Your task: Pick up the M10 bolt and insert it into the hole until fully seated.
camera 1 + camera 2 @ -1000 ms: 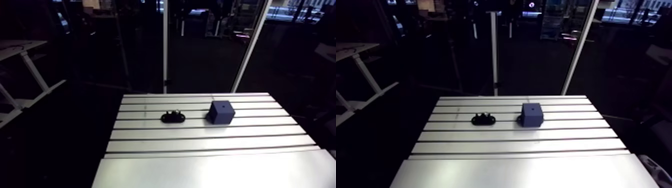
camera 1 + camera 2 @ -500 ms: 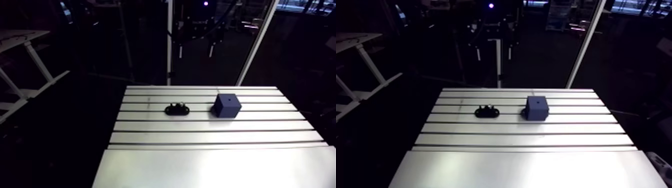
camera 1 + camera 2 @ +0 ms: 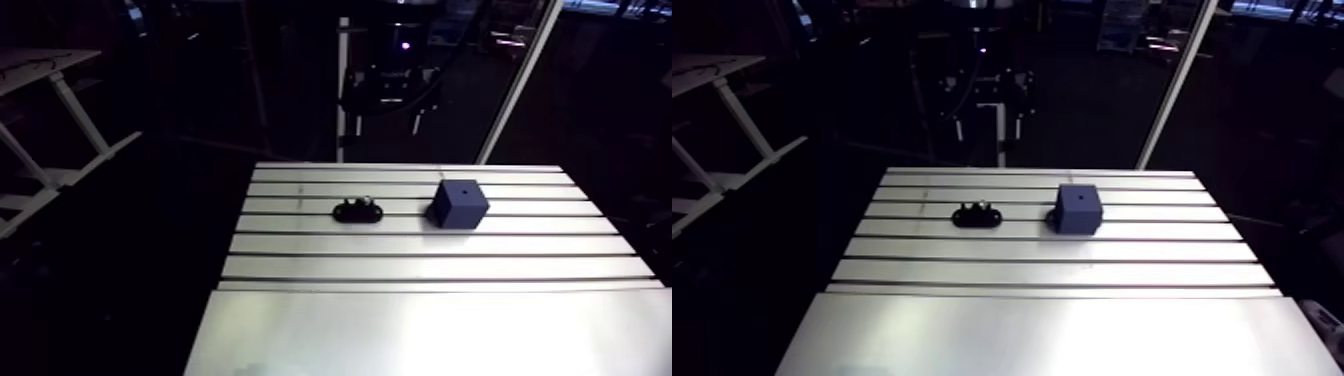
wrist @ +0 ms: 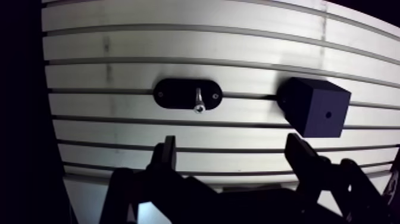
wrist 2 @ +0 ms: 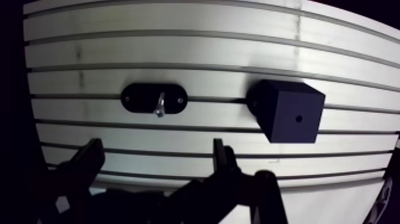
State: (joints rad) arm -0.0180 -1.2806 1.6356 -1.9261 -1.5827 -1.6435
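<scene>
- Two items are resting on the slotted aluminium worktop: a black oval holder and a dark blue cube-shaped block.
- The small silver metal bolt is standing in the middle of the holder, untouched by the gripper.
- The block is sitting beside the holder, apart from it, in the same row along the slots. It is showing one small round hole in its upper face, with nothing in it.
- The two-fingered black gripper is hovering above the worktop with its fingers spread wide, holding nothing.
- In the wrist view, the holder is lying ahead of one finger and the block ahead of the other.
</scene>
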